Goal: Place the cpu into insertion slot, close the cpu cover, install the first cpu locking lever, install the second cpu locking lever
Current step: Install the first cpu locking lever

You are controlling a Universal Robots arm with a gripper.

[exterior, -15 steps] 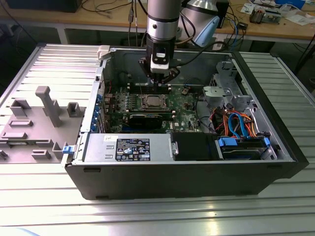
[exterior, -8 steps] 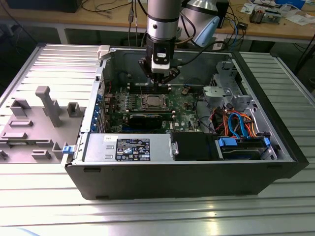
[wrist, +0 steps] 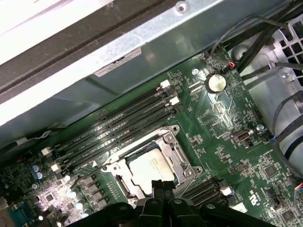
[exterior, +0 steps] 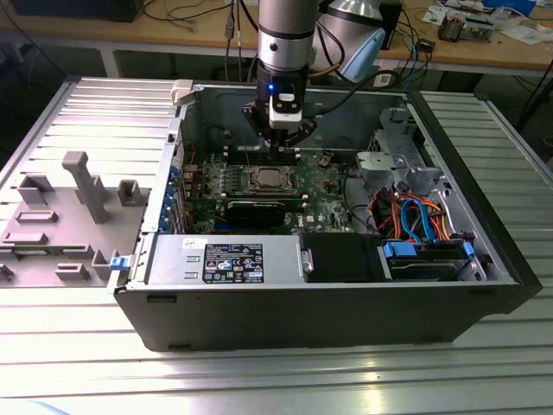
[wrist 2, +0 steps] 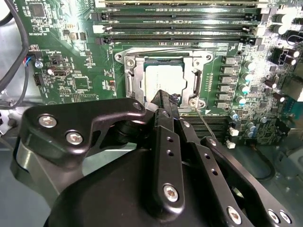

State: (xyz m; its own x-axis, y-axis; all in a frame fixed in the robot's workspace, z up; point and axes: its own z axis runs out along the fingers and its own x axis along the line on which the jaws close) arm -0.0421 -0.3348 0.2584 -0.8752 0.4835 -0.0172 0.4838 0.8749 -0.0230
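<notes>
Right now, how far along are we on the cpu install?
Done: the cpu lies in the insertion slot, with the cpu cover looking flat around it. In hand: the gripper, shut and holding nothing, sits at the cover's edge beside a thin locking lever. Left: neither lever visibly latched, so count both as pending.

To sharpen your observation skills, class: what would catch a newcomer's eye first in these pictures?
The open computer case on the ribbed metal table stands out, with the robot arm reaching down into it. In both wrist views, the silver chip sits inside its metal frame on the green board, with the closed black fingers at its edge.
</notes>
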